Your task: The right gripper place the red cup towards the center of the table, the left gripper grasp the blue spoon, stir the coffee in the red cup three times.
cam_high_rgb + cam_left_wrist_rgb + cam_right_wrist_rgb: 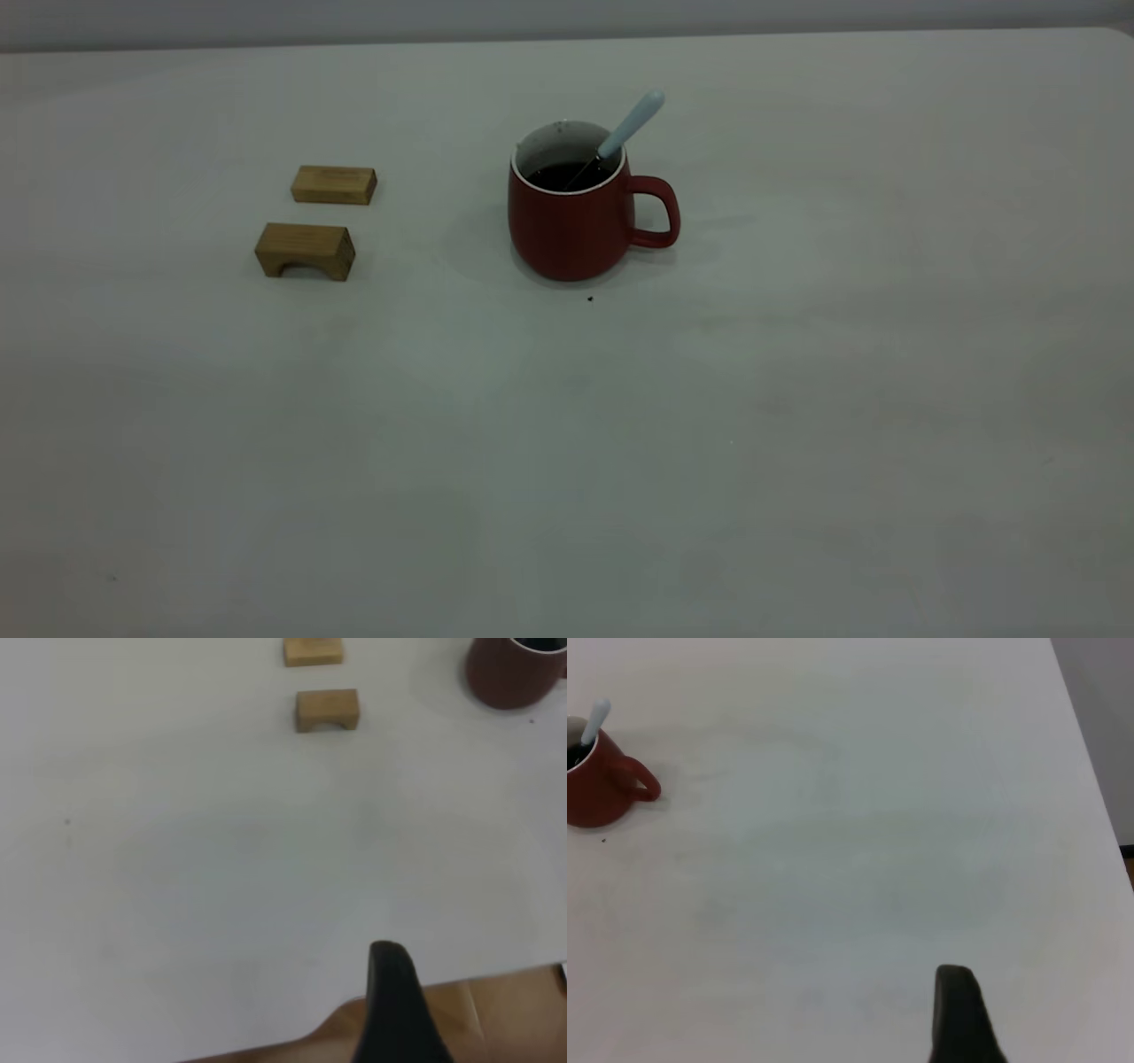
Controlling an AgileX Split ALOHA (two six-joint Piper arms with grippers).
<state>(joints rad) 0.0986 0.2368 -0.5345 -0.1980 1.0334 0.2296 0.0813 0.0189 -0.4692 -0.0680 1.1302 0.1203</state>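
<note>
Nearest the arms' side the desk (567,461) lies bare, and both arms seem pulled back off it: of the left gripper (396,1010) and the right gripper (961,1014) each wrist view shows only one dark finger at the desk's near edge, so I cannot tell whether either pair is apart or together. Farther in, the red cup (571,217) stands upright about mid-desk, handle toward the right arm; the blue spoon (625,133) leans on its rim, bowl sunk in the coffee (567,175), apparently left there after stirring; two wooden blocks (319,217) sit close together on the left arm's side, a black speck (590,299) just before the cup, and nothing bars the way.
</note>
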